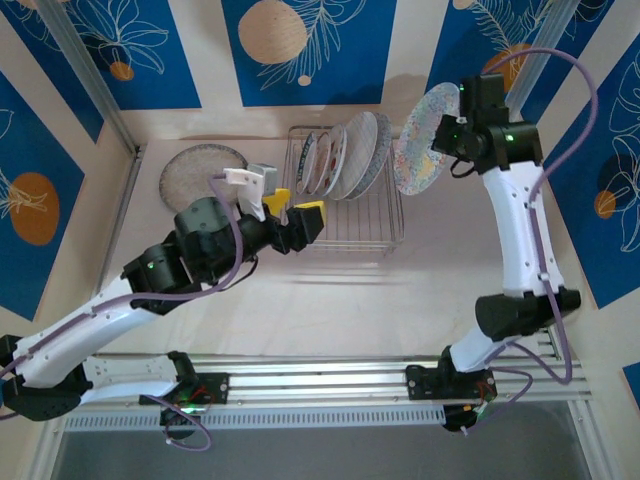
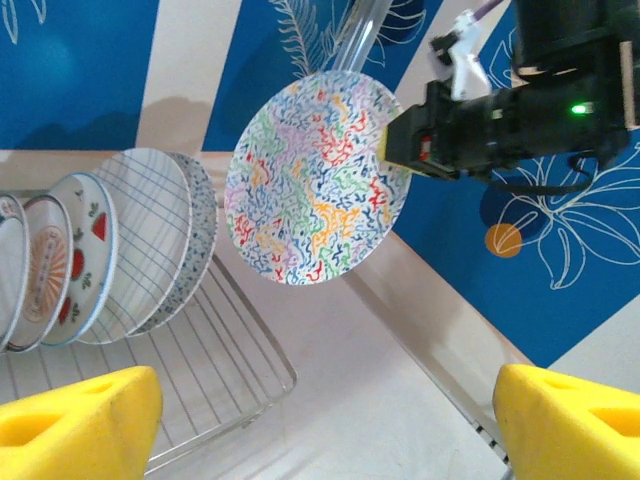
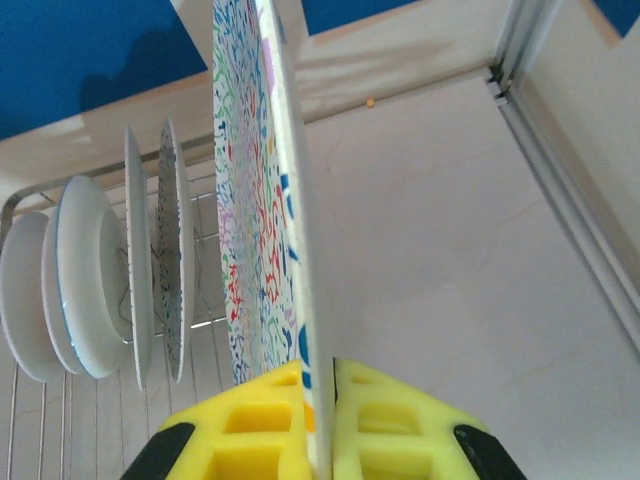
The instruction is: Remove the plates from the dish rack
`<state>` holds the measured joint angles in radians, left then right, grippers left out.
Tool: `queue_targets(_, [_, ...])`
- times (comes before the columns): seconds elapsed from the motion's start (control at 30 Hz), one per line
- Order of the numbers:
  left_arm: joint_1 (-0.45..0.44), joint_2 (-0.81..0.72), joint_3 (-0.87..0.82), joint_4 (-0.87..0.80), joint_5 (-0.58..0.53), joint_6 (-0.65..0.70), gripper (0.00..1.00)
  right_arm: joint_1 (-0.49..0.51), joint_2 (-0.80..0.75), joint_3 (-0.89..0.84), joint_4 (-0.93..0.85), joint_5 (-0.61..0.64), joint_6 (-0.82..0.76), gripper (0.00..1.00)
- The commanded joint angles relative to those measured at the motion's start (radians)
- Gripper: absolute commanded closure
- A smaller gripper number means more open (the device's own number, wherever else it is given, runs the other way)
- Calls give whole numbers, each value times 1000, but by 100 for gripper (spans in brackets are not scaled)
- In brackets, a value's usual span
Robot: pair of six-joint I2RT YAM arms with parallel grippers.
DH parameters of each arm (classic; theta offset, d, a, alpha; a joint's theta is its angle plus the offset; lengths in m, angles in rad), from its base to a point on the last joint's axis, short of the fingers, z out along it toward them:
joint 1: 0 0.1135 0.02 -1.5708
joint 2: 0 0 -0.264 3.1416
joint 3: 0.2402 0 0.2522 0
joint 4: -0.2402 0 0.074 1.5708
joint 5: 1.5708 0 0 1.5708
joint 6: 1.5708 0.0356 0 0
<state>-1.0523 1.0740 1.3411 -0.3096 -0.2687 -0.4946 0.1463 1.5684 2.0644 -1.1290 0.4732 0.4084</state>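
Right wrist view: the squiggle-patterned plate (image 3: 255, 200) is seen edge-on, pinched at its rim between the yellow pads (image 3: 255, 415) of the right hand (image 3: 320, 378), which is closed on it. The plate is held upright in the air, just beside the right end of the dish rack (image 1: 385, 230) and apparently clear of its wires.

The plate is judged to be glazed ceramic. It would be rigid, fairly heavy for a rim pinch, smooth enough to slip or swing, and breakable if dropped or knocked (a firm grip and a slow carry are advised). The rim is thin, and is judged the only practical place to take hold while a plate stands in a slot.

Several more plates (image 1: 340, 158) are stood on edge in the rack, leaning. They are round and of mixed sizes: one is speckled, one finely lined, and others carry red motifs. The rack is formed of thin silver wire, rectangular and open. A speckled grey plate (image 1: 200, 172) is laid flat on the pale desk (image 1: 350, 310), left of the rack. The left hand (image 1: 295, 210) is spread wide and empty at the rack's near left corner.
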Motion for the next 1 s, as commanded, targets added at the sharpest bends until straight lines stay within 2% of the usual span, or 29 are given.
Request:
queue_targets(0.0, [-10, 20, -16, 57, 55, -59, 14, -7, -95, -31, 0, 30, -6, 100])
queue_targets(0.27, [-8, 115, -35, 103, 157, -239, 12, -52, -223, -26, -94, -23, 32, 100])
queue_targets(0.4, [-7, 152, -94, 206, 217, -371, 12, -82, -272, -15, -145, -94, 55, 100])
queue_targets(0.63, [-5, 257, -109, 290, 342, -543, 12, -120, -354, -33, -209, -244, 110, 100])
queue_targets(0.77, [4, 288, -159, 376, 375, -650, 12, -154, -391, -53, -217, -367, 135, 100])
queue_targets(0.97, [23, 298, -260, 546, 378, -809, 12, -230, -432, -138, -174, -663, 164, 100])
